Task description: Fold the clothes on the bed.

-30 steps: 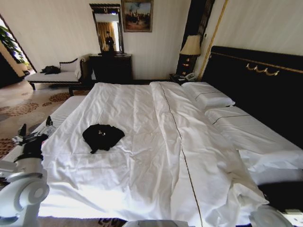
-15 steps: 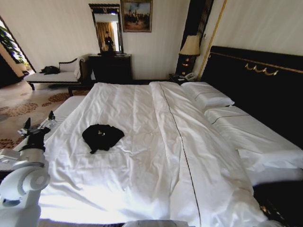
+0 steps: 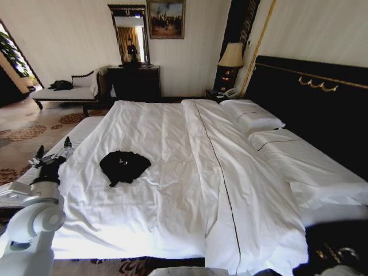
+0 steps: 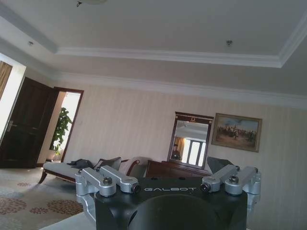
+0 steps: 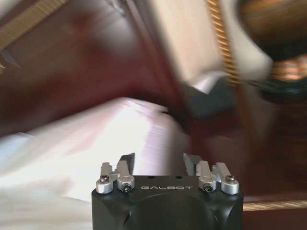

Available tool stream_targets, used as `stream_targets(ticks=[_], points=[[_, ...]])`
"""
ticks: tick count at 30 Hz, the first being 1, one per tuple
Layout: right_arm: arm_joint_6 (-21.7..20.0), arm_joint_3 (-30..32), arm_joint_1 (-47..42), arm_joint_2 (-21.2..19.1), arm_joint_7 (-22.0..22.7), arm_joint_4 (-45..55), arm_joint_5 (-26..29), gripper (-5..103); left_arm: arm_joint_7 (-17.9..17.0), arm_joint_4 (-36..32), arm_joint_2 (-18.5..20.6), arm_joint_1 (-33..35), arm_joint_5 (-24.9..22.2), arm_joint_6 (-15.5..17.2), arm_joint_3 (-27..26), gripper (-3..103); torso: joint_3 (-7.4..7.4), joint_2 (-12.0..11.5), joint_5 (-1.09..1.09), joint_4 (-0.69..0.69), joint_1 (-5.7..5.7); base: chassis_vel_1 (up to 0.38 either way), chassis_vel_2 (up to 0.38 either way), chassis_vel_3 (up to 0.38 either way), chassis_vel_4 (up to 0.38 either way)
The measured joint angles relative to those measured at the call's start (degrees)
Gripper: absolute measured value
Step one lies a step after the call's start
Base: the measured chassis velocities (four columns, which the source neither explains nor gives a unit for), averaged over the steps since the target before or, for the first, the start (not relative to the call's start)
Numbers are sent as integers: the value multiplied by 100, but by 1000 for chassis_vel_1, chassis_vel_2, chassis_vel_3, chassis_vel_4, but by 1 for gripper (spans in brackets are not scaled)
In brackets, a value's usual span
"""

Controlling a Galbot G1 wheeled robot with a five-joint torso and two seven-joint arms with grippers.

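"GALBOT" marks both claws: left claw (image 3: 53, 152) spread wide beside the bed (image 3: 172, 172), right claw (image 5: 157, 163) parted.

head view overlooking bed (image 3: 190, 190), left wrist faces mirror wall, right wrist blurred

Duvet (image 3: 172, 190) open all round the T-shirt (image 3: 124, 165). Bed's (image 3: 80, 129) left edge reachable; pillows (image 3: 253, 118) and headboard (image 3: 310, 109) block the far right edge.
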Motion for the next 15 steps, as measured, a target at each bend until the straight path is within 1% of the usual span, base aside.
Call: stream_targets(ticks=[1, 3, 4, 5, 6, 7, 8, 9, 10, 11, 12, 14, 15], points=[[-60, -5, 9, -10, 86, 362, 95, 63, 2, 1, 2, 25, -5, -13, -26, 100, 0, 0, 2, 0, 0, 0, 0, 0, 0], [-108, -170, 74, -66, 190, 871, 86, 74, 7, 26, 1, 81, -5, -27, -42, 100, 0, 0, 2, 0, 0, 0, 0, 0, 0], [-113, -274, 95, -91, 202, 1017, 15, 74, 7, 41, -3, 105, 0, -29, -35, 100, 0, 0, 3, 0, 0, 0, 0, 0, 0], [-113, -445, 119, -126, 194, 1195, -162, 80, 8, 60, -12, 141, 16, -30, -11, 100, 0, 0, 5, 1, 0, 0, 0, 0, 0], [-113, -445, 119, -126, 194, 1195, -162, 80, 8, 60, -12, 141, 16, -30, -11, 100, 0, 0, 5, 1, 0, 0, 0, 0, 0], [-102, -646, 131, -151, 100, 1352, -442, 85, 15, 79, -20, 177, 43, -39, 27, 100, 0, 0, 4, 2, 0, 0, 0, 0, 0], [24, -991, 82, -136, -340, 1505, -1126, 90, 77, 119, -28, 261, 125, -102, 135, 100, 0, 0, 4, 1, 0, 0, 0, 0, 0], [100, -1087, 51, -119, -544, 1513, -1427, 96, 113, 127, -30, 294, 148, -131, 172, 100, 0, 0, 3, 1, 0, 0, 0, 0, 0], [100, -1087, 51, -119, -544, 1513, -1427, 96, 113, 127, -30, 294, 148, -131, 172, 100, 0, 0, 3, 1, 0, 0, 0, 0, 0], [293, -1252, -26, -86, -949, 1502, -2027, 96, 183, 133, -37, 371, 180, -195, 236, 100, 0, 0, 3, -1, 1, 0, 0, 0, 0], [527, -1382, -107, -68, -1332, 1449, -2556, 99, 324, 129, -55, 477, 198, -275, 304, 100, 0, 0, 3, -1, 1, 0, 0, 0, 0], [896, -1528, -216, -60, -1832, 1354, -3116, 100, 560, 91, -95, 636, 277, -433, 374, 100, 0, 0, 4, -1, 0, 0, 0, 0, 0], [1167, -1642, -302, -75, -2212, 1283, -3422, 100, 726, 14, -156, 795, 499, -650, 450, 100, 0, 0, 5, -1, 0, 0, 0, 0, 0]])
